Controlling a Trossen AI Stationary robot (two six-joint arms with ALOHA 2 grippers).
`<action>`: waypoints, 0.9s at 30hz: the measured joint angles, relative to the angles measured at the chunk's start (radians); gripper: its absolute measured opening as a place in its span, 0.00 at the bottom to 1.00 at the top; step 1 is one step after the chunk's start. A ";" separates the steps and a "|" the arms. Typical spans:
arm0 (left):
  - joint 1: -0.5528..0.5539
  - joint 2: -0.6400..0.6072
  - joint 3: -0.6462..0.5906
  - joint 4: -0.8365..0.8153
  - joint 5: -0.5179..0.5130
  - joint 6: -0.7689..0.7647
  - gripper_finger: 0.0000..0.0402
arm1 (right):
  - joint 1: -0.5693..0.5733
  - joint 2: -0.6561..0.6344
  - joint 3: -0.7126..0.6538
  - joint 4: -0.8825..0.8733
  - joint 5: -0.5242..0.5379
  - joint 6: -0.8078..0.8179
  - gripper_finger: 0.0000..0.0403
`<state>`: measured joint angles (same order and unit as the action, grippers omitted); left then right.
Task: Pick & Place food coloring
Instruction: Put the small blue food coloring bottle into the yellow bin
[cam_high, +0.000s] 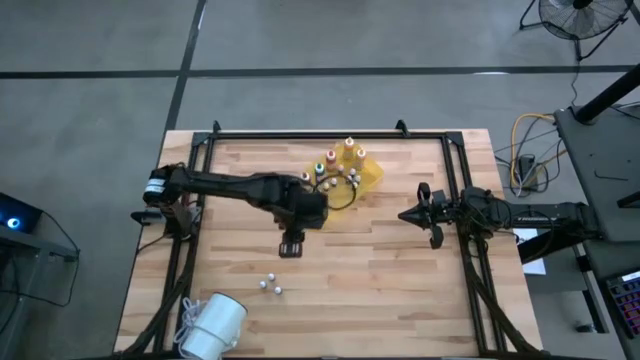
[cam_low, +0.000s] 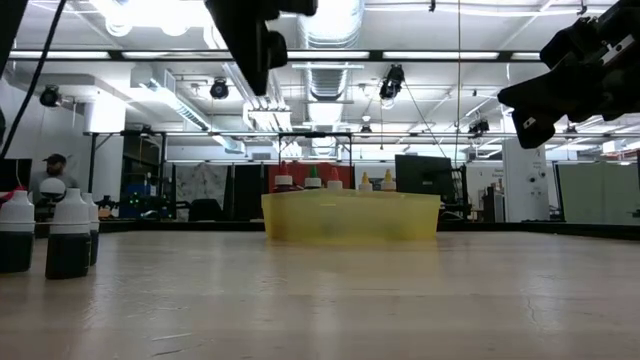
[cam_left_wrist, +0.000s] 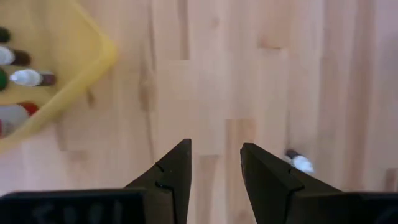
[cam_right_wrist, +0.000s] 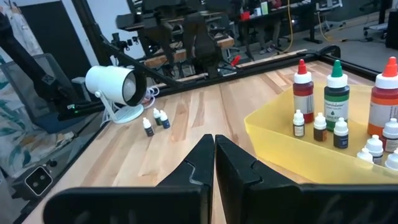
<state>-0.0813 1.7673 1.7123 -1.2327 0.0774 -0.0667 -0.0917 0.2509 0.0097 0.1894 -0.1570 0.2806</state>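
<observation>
While left gripper (cam_left_wrist: 214, 165) hovers over pale wood, fingers apart, empty — right gripper (cam_right_wrist: 214, 155) pressed together; translucent yellow tray (cam_right_wrist: 280, 146) holds pointed-cap bottles (cam_right_wrist: 303, 90).

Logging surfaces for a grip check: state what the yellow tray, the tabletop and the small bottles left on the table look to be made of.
Yellow tray: apparently thin plastic, slightly translucent and smooth, with rounded corners and a soft sheen.
Tabletop: wood, butcher-block look, with visible strips and grain, matte finish.
Small bottles: probably plastic, with dark bodies and white caps; too small to be sure.
</observation>
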 joint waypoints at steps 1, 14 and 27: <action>-0.015 -0.002 0.000 -0.001 0.000 -0.010 0.27 | 0.000 0.000 0.000 0.000 0.000 0.000 0.02; -0.250 -0.013 -0.008 -0.017 0.002 -0.086 0.27 | 0.000 0.000 0.000 0.000 0.000 0.000 0.02; -0.355 -0.021 -0.016 -0.057 0.014 -0.138 0.28 | 0.000 0.000 0.000 0.000 0.000 0.000 0.02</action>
<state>-0.4368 1.7466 1.6966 -1.2895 0.0910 -0.2050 -0.0917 0.2512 0.0097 0.1894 -0.1570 0.2806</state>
